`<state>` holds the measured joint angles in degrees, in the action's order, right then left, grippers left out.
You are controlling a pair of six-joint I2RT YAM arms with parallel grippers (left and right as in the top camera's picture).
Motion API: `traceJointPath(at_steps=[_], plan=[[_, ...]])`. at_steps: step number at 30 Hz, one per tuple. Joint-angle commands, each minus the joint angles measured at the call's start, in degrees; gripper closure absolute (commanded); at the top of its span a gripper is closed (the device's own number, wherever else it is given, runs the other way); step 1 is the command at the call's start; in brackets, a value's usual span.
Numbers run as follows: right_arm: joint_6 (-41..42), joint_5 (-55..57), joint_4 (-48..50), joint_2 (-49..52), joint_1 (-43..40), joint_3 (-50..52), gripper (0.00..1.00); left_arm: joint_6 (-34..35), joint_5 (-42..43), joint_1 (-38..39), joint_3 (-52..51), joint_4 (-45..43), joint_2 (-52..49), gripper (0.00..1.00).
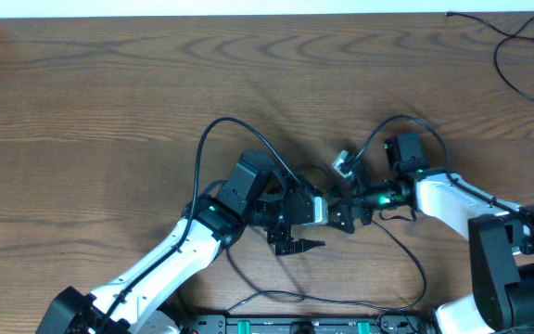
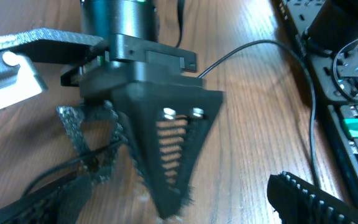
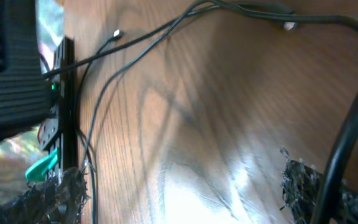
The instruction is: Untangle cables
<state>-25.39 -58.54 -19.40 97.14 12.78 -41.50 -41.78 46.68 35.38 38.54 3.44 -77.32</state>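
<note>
The brown wood-grain table [image 1: 82, 111] fills nearly the whole overhead view, its swirling grain broad at 9 to 11 o'clock, and a thin white strip [image 1: 202, 7] of the room shows past its far edge at 12 o'clock. From 7 o'clock the white-and-black left arm [image 1: 165, 260] reaches toward the middle, with a thicker black wire [image 1: 213, 130] arching over it. The left gripper [image 1: 297, 239] sits just on the 6 o'clock side of centre with its dark fingers spread wide and nothing clamped between them. Its wrist view looks straight at a black triangular finger of the other arm close in front. The thin black cables [image 2: 311, 124] lie on the wood around and under the two grippers. One runs from the centre toward 5 o'clock and curls back along the near edge. In the left wrist view a strand passes beside the left finger, though I cannot tell whether it touches. A black rail with green marks [image 1: 323, 326] lines the table edge at 6 o'clock. Just right of centre the right gripper [image 3: 179, 199] faces the left one. Its jaws are also wide and hold nothing, and thin strands cross the wood beyond them. The white-and-black right arm [image 1: 452, 199] comes in from 4 o'clock. At 1 o'clock, well apart from both grippers, a lone black cord with a small plug end [image 1: 497, 65] loops near the table's far corner.
</note>
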Motion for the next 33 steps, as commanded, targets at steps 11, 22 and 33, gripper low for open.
traceJointPath(at_steps=[11, 22, 33], plan=[[-1.0, 7.6, 0.4, 0.5, 3.6, 0.2, 0.01, 4.0, -10.6, 0.1, -0.2, -10.5, 2.5, 0.05], [-2.8, 3.7, 0.8, 0.5, 4.2, 0.2, 0.01, 11.9, -47.9, 0.0, -0.2, -5.8, 5.1, 0.05], [-4.9, -1.7, 2.1, 0.5, 4.2, 0.2, 0.01, 29.1, -54.4, -5.3, -0.2, -1.4, 1.3, 0.05]])
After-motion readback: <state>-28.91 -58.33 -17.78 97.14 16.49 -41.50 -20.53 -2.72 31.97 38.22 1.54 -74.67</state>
